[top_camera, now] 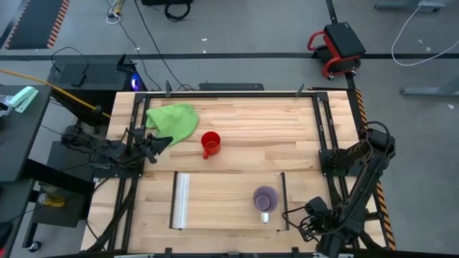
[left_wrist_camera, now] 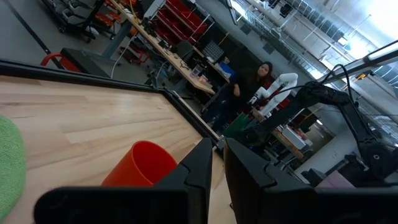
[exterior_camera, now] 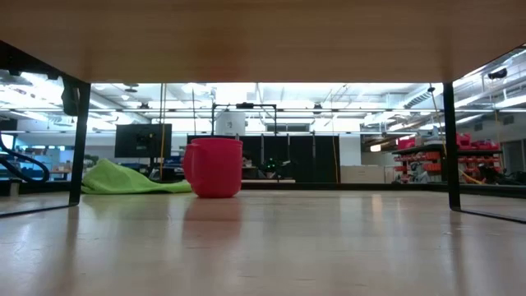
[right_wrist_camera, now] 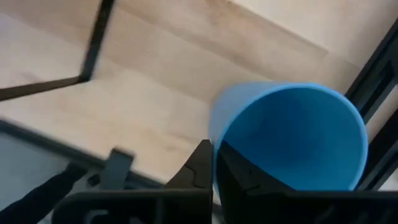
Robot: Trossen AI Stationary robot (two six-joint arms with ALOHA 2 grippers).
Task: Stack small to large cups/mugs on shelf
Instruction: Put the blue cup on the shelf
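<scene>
the right gripper [top_camera: 305, 224] sits low at the near right corner of the table, just outside the thin dark rail [top_camera: 284, 201], its arm folded back along the table's right edge. in its wrist view the two dark fingers [right_wrist_camera: 202, 167] are shut with nothing between them, near the rim of the purple mug, which looks light blue here; the cup's open mouth faces the camera. the left gripper [top_camera: 161, 141] is stretched out level over the far left part of the table, its tip touching or just over the near edge of a green cloth [top_camera: 173, 119]; its fingers [left_wrist_camera: 249, 165] stand close together with a narrow gap and nothing between them. two cups show in all: one red mug [top_camera: 209, 144] and one purple mug [top_camera: 265, 198]. the red mug stands upright on the bare table just beside the cloth, near the left gripper's tip. the purple mug stands upright on the shelf [top_camera: 222, 201], close to the dark rail, near the right gripper, its pale handle toward the near edge. the silvery rail [top_camera: 182, 200] bounds the shelf's other end.
</scene>
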